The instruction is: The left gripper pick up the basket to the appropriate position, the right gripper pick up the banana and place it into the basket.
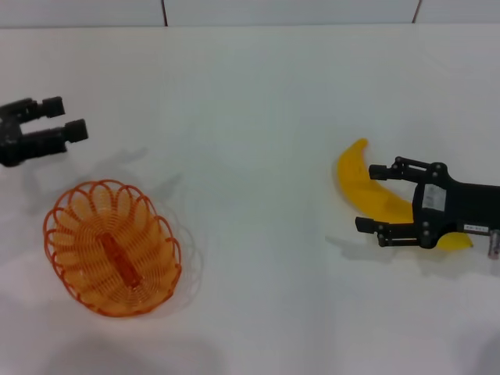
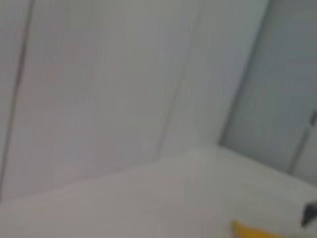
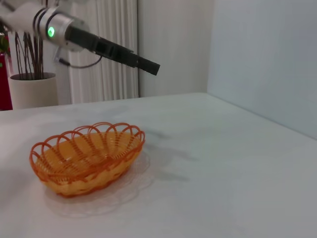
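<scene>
The basket (image 1: 112,248) sits on the white surface (image 1: 258,117), empty. The left gripper (image 1: 69,119) hovers just beyond it, jaws spread, holding nothing. Well apart, the right gripper (image 1: 370,198) hovers above the banana (image 1: 366,190) lying on the surface, jaws spread over it

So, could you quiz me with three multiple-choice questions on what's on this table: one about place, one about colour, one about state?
1. Where is the banana?
A. In the basket
B. On the table beneath the right gripper's fingers
C. Under the left gripper

2. What colour is the basket?
A. Orange
B. Blue
C. Green

3. The left gripper is:
A. Holding the basket
B. Holding the banana
C. Open and empty

Answers: B, the right gripper hovers above it; A, its wire is orange; C, its fingers are spread, apart from the basket.
</scene>
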Motion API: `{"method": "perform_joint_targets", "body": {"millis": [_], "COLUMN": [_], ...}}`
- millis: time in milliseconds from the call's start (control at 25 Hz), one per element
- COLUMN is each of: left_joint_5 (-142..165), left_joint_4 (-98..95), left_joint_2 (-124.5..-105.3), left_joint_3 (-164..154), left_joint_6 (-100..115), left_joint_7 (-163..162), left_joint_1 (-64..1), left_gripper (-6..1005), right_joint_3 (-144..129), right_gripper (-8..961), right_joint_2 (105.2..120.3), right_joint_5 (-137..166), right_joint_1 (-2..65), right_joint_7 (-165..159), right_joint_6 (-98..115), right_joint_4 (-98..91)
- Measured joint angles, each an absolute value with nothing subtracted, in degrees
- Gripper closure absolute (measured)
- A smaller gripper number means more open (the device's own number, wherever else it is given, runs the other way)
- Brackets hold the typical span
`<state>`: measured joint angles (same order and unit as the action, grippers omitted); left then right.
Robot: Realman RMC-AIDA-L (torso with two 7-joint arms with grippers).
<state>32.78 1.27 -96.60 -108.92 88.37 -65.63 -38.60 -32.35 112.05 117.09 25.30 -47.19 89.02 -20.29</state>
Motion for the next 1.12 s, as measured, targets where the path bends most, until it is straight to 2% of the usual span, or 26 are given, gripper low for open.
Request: {"method": "perform_joint_targets", "body": {"millis": [80,200,280,360,440,520,600,640,680,720,840,960,1040,1120], "left_joint_5": [34.09,35.1,35.23,35.18,34.67,33.42,30.33,27.32,27.32,17.21,9.78,3.2,-1.15,-1.98], "left_joint_4": [1.39,2.59,5.07,9.18,13.28,18.25,24.96,29.22,29.22,40.81,50.33,54.55,54.66,55.38], "left_joint_2": [-94.1,-91.98,-91.53,-92.06,-93.74,-96.35,-100.11,-102.76,-102.76,-110.37,-115.2,-114.47,-112.32,-112.2], "left_joint_3": [-113.4,-120.18,-124.82,-130.17,-135.49,-140.52,-145.72,-149.11,-149.11,-159.36,-163.85,-164.11,-164.21,-164.27], "left_joint_6": [88.5,88.58,88.67,88.74,88.76,88.8,89.1,89.51,89.51,91.71,95.34,103.81,109.46,111.29], "left_joint_7": [-68.41,-70.26,-70.28,-69.16,-67.28,-65.92,-64.88,-64.41,-64.41,-62.96,-60.01,-58.38,-60.35,-60.78], "left_joint_1": [-42.02,-46.87,-50.46,-54.07,-57.13,-60.02,-62.69,-63.72,-63.72,-64.22,-63.57,-61.62,-59.82,-59.36], "left_gripper": [239,247,252,256,261,266,271,274,276,279,286,293,298,303], "right_joint_3": [-32.28,-32.37,-32.43,-32.45,-32.5,-32.5,-32.52,-32.52,-32.52,-32.52,-32.52,-32.52,-32.52,-32.52], "right_gripper": [65,65,65,65,65,65,64,64,64,64,64,64,64,65], "right_joint_2": [112.01,111.96,111.96,111.96,111.96,111.96,112.0,112.06,112.12,112.18,112.23,112.31,112.28,112.23], "right_joint_5": [117.08,117.14,117.17,117.17,117.18,117.2,117.22,117.23,117.23,117.24,117.25,117.23,117.2,117.19], "right_joint_1": [25.27,25.28,25.43,25.54,25.79,25.97,26.29,26.47,26.57,26.73,27.18,27.34,27.27,26.98], "right_joint_7": [-47.19,-47.21,-47.4,-47.52,-47.74,-47.8,-47.81,-47.81,-47.81,-47.81,-47.81,-47.8,-47.47,-46.95], "right_joint_6": [89.08,89.08,89.03,89.01,88.96,88.9,88.82,88.78,88.76,88.74,88.69,88.73,88.97,88.9], "right_joint_4": [-20.3,-20.3,-20.31,-20.31,-20.3,-20.31,-20.31,-20.31,-20.3,-20.3,-20.21,-20.22,-20.19,-20.12]}}
